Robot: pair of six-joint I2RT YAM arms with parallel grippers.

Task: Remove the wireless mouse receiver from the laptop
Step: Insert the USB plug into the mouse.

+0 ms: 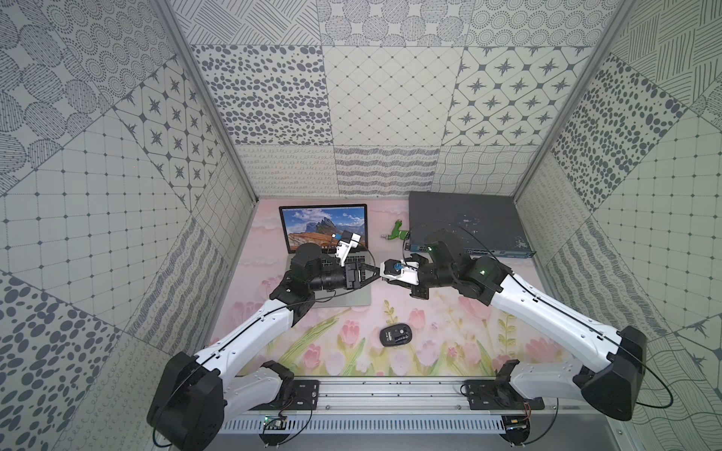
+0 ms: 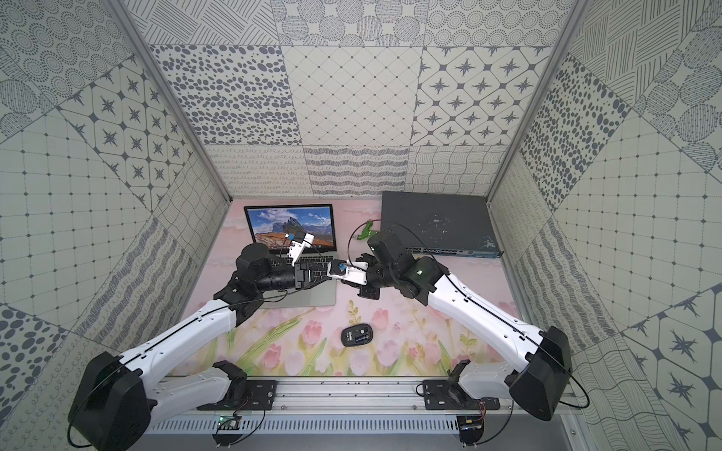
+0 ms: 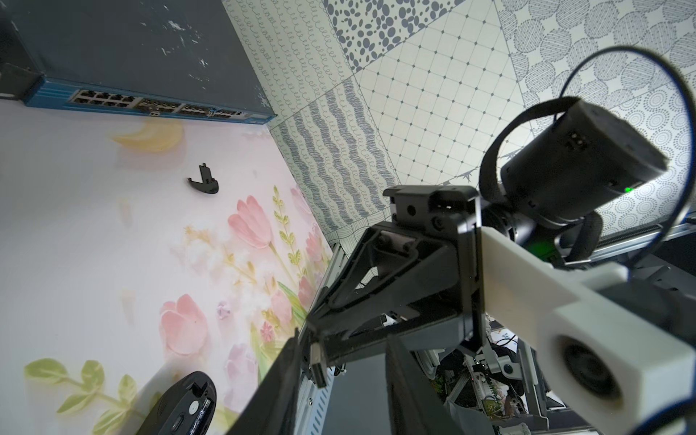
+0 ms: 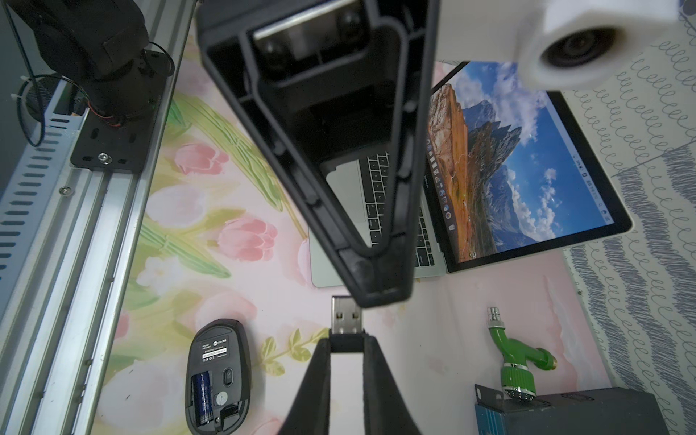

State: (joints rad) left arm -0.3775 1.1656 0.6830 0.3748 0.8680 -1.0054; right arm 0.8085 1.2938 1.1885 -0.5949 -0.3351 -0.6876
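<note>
Metal plug forward, the receiver (image 4: 346, 324) sits pinched in my right jaws. My left jaws stand parted beside it and should close squarely on the plug.

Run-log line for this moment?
receiver: unplugged from laptop | right claw: shut on it | left claw: open, close by

1. We see the laptop (image 4: 324, 271) silver-grey with black keys, its screen orange rock under blue sky.
2. The wireless mouse receiver (image 4: 346, 324) has a black cap and silver plug.
3. The mouse (image 4: 218, 350) is black, its battery blue.
4. The fitting (image 4: 518, 361) is bright green.
5. The network switch (image 1: 465, 218) is dark grey with white scuffs and a blue front.
6. The mat (image 1: 332, 351) is pink with tulips and green leaves.
7. We find the walls (image 1: 390, 97) white with grey-blue dots, stars and grids.
</note>
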